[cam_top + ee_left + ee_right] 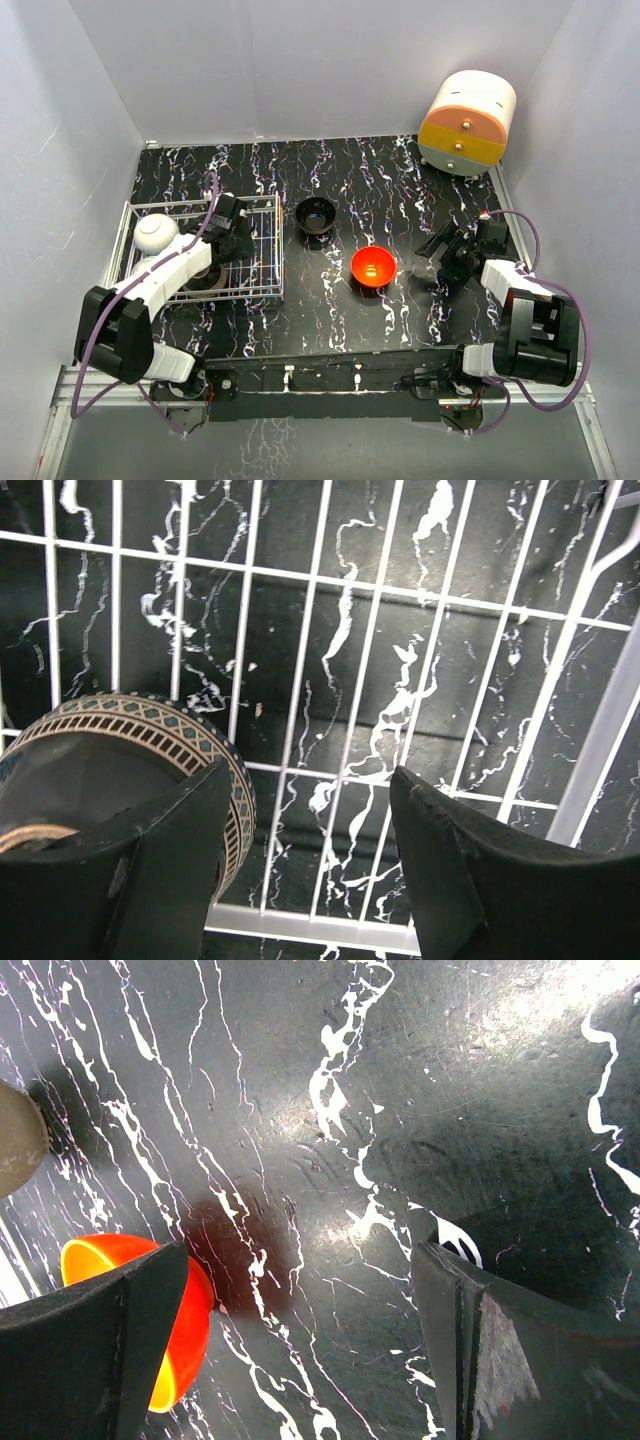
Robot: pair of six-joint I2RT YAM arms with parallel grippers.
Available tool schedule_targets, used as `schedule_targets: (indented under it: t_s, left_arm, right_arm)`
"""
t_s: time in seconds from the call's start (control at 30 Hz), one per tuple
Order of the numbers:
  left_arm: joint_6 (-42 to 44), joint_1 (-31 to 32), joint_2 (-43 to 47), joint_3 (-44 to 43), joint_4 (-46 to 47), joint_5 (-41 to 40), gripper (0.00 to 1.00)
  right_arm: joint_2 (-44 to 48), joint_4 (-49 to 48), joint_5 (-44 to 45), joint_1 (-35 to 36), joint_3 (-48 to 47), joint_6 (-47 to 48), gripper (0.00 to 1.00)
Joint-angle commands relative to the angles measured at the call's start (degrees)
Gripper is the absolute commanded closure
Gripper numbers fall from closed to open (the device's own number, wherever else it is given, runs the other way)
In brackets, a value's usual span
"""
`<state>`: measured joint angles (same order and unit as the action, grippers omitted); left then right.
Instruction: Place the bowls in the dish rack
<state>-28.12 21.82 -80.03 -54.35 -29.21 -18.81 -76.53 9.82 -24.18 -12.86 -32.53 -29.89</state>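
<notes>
From the top external view, the task is looking partly done. The left claw [238, 238] is hanging with its fingers spread and empty over the far right part of the rectangular white wire-grid dish rack [275, 262]. A plain white round bowl [157, 234] is sitting upside down in the rack, to this claw's left. A second, darker bowl [205, 280] is lying in the rack under the left arm, nearer the robot than the claw. Two bowls are waiting outside on the black marbled tabletop [400, 190]. The small black bowl [316, 215] is lying just right of the left claw, and the glossy red-orange bowl [373, 267] is lying to the left of the right claw [440, 262]. I am counting four bowls; a fifth is not showing clearly.

From the left wrist view, the left claw [308, 780] is gaping over the rack's grid [300, 925], gripping nothing. The patterned bowl [130, 745], with a teal and cream banded rim, is lying beside the left finger; whether they are touching I cannot tell.

From the right wrist view, the right claw [300, 1255] is standing wide apart over bare tabletop [400, 1080]. The red-orange bowl [190, 1310] is peeking out behind its left finger, upright, its yellowish inside glowing.
</notes>
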Motion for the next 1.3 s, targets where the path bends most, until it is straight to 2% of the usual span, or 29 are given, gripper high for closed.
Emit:
schedule_targets:
  t_s: [0.0, 0.17, 0.3, 0.53, 0.63, 0.7, 0.87, 1.0, 1.13, 1.27]
  left_arm:
    - [-0.53, 0.10, 4.37, 1.13, -4.25, -4.95, 0.36]
    - [-0.61, 0.06, 4.82, 0.68, -5.06, -8.21, 0.34]
    - [0.15, 0.06, 5.80, -0.86, -4.59, -7.86, 0.32]
    - [4.36, 0.10, 14.72, -6.72, 0.26, -1.31, 0.28]
    - [6.79, 1.45, 15.55, -10.62, 2.51, 3.77, 0.28]
    - [8.41, 4.78, 13.87, -13.49, 3.39, 4.38, 0.28]
    - [15.39, 15.57, 4.96, -18.91, 6.32, 0.06, 0.27]
    - [21.05, 17.33, -2.64, -20.97, 11.87, 4.97, 0.27]
    - [29.49, 18.90, -10.07, -22.30, 16.56, 14.28, 0.27]
    - [32.18, 19.46, -18.08, -25.70, 16.18, 17.32, 0.27]
  right_arm:
    - [0.68, -2.53, -0.12, -0.32, 0.37, 0.89, 0.02]
    - [0.76, -2.53, -0.25, -0.32, 0.37, 0.88, 0.02]
    - [0.94, -2.47, -0.20, -0.32, 0.37, 0.88, 0.02]
    - [0.68, -2.62, -0.31, -0.32, 0.49, 0.82, 0.02]
    - [0.74, -2.62, -0.21, -0.31, 0.37, 0.76, 0.02]
    - [0.77, -2.54, -0.05, -0.32, 0.20, 0.71, 0.02]
    - [0.82, -1.74, 0.55, -0.32, -0.44, 0.67, 0.02]
    - [1.37, -0.90, 1.09, -0.32, -1.31, 0.54, 0.02]
    - [1.45, -0.68, 1.53, -0.45, -1.75, 0.46, 0.02]
    - [0.42, -0.90, 1.08, -0.58, -1.67, 0.53, 0.02]
